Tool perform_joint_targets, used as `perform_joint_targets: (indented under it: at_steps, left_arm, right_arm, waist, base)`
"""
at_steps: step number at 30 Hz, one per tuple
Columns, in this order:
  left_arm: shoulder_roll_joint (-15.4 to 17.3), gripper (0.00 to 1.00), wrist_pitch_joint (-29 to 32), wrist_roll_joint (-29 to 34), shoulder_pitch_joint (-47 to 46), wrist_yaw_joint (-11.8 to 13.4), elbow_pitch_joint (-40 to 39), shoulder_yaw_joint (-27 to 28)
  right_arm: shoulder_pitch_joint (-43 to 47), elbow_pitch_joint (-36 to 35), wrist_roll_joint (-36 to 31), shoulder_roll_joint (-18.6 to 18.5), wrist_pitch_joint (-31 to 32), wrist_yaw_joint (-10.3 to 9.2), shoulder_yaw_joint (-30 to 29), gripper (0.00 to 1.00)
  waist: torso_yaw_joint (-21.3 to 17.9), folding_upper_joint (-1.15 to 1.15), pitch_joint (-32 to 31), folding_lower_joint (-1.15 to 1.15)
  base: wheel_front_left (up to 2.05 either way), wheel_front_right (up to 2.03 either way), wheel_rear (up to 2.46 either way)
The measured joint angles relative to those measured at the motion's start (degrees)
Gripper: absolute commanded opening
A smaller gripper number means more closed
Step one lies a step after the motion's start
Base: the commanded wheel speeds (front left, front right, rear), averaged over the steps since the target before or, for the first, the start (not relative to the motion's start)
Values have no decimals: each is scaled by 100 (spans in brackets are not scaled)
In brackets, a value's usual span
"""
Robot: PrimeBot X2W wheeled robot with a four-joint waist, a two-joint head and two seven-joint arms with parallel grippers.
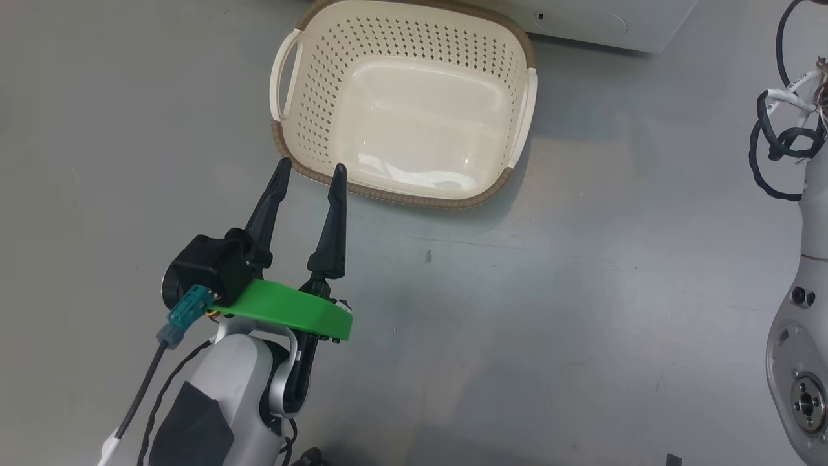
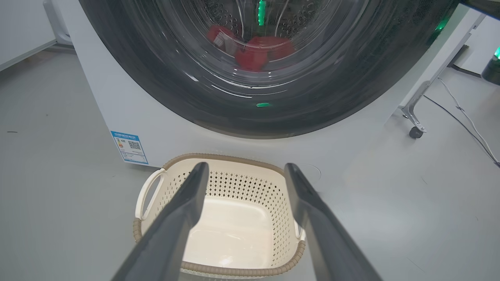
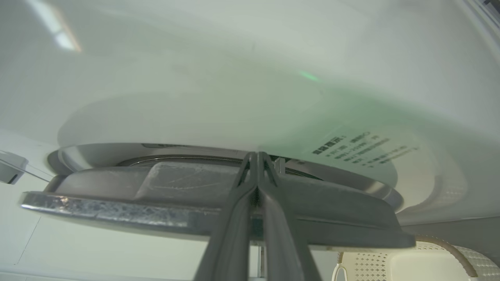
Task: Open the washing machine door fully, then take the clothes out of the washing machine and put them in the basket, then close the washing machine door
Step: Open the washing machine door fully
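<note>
Two red lumps of clothes (image 2: 259, 52) lie low in the steel drum (image 2: 300, 16), seen in the left wrist view through the bulging glass of the washing machine door (image 2: 250, 119). The door's glossy black rim covers the opening of the washing machine (image 2: 195, 142), and one lump shows a white label. In the right wrist view the door (image 3: 117, 203) is edge-on, with a narrow gap between its grey inner frame and the white front, so it looks slightly ajar there. The right gripper (image 3: 256, 154) has its two fingers pressed flat together with nothing between them, and its tips are at that gap beside the door's edge; whether they touch the door cannot be told. A blue sticker (image 2: 130, 147) sits at the lower left corner of the machine's front. Just before the foot of the machine the basket (image 1: 414, 40) stands upright on the grey floor (image 1: 582, 291), its far brown rim near the machine's bottom edge. The left gripper (image 1: 310, 166) hangs over the floor at the basket's near rim, fingers spread wide and gripping nothing, aimed across the basket at the door. The right forearm (image 1: 799, 323), with black and white cables (image 1: 779, 139) looped on it, rises along the right side of the head view, well apart from the basket. A castered stand leg (image 2: 415, 130) rests on the floor beside the machine.
</note>
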Motion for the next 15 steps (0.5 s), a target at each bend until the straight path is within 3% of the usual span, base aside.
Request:
perform_joint_targets:
  at_steps: [15]
  left_arm:
    - [-5, 100, 0, -23, -49, 49, 48, -62]
  right_arm:
    - [-468, 371, 713, 49, 557, -204, -38, 0]
  waist:
    - [59, 0, 28, 0]
  base:
    - [0, 0, 0]
